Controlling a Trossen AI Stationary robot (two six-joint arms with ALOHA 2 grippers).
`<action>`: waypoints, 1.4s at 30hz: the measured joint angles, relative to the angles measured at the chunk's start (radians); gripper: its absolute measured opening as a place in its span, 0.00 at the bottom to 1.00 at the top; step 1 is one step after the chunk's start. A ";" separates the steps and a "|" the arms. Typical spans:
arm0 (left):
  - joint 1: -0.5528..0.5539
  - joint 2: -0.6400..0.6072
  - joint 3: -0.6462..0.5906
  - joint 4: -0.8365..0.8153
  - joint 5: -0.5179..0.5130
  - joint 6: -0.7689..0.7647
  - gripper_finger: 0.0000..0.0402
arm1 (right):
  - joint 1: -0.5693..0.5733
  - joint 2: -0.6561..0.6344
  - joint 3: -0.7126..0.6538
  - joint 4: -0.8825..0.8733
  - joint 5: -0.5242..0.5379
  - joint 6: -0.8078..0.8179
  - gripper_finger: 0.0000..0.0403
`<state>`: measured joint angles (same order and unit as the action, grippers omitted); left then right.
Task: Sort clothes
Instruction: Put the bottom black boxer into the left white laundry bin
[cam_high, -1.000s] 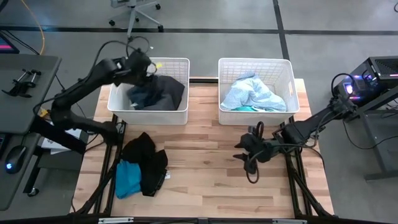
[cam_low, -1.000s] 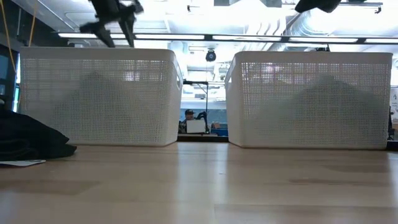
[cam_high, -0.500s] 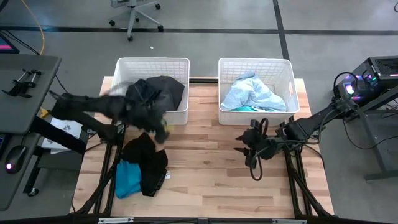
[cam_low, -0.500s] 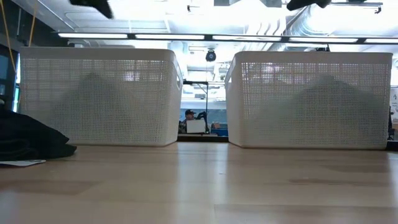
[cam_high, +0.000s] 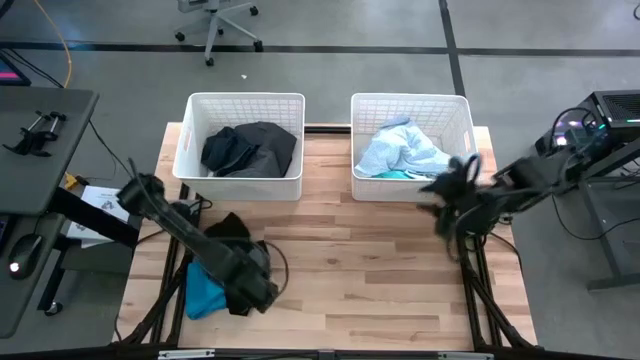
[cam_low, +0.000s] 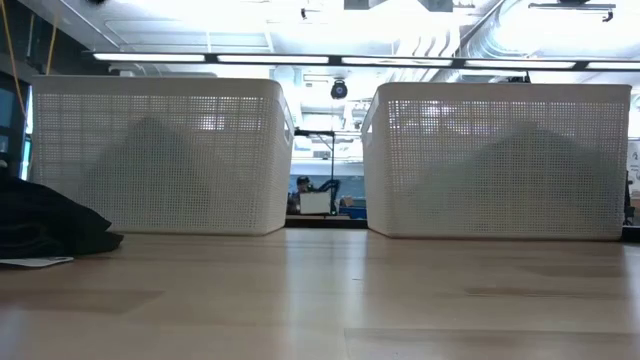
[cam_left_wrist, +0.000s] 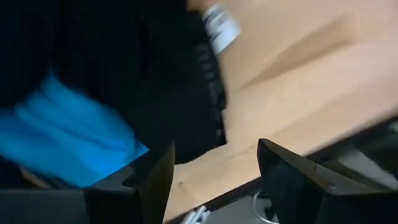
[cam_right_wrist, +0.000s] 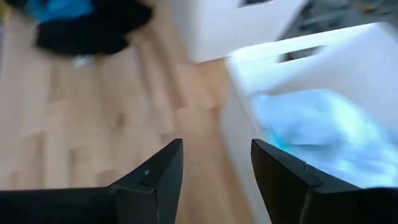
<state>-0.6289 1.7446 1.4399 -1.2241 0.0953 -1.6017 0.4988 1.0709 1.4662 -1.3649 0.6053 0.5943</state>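
A pile of clothes lies on the table's near left: a black garment (cam_high: 232, 238) (cam_left_wrist: 180, 81) over a turquoise blue one (cam_high: 204, 290) (cam_left_wrist: 68, 137). My left gripper (cam_high: 258, 288) (cam_left_wrist: 214, 186) hangs open, pointing down, over the pile's right edge, with bare wood between its fingers. Dark grey and black clothes (cam_high: 250, 148) fill the left basket (cam_high: 245, 98). Pale blue clothes (cam_high: 405, 150) (cam_right_wrist: 311, 124) lie in the right basket (cam_high: 410, 98). My right gripper (cam_high: 440, 205) (cam_right_wrist: 217, 171) is open and raised at that basket's near right corner, holding nothing.
The two white slatted baskets (cam_low: 160, 155) (cam_low: 500, 160) stand side by side at the far edge. Bare wood (cam_high: 350, 260) stretches between the pile and the right arm. The black garment (cam_low: 45, 225) shows at the left of the low view, with a white tag beside it.
My left gripper has swung from above the left basket toward the table's near edge and down, turning as it went, to hang over the pile's right edge. My right gripper has risen and drawn back from mid-table toward the right basket's near right corner.
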 joint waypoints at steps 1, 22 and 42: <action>-0.002 0.030 0.000 0.000 0.025 -0.043 0.54 | 0.000 -0.007 0.029 -0.037 0.035 0.012 0.44; 0.068 0.200 -0.001 0.248 -0.031 -0.031 0.54 | 0.002 0.002 0.090 -0.117 -0.082 0.010 0.44; 0.007 -0.163 -0.635 0.567 -0.017 -0.304 0.53 | 0.002 0.003 0.090 -0.085 0.085 0.075 0.44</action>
<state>-0.6222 1.5815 0.8054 -0.6567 0.0782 -1.9060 0.5003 1.0737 1.5566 -1.4500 0.6900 0.6696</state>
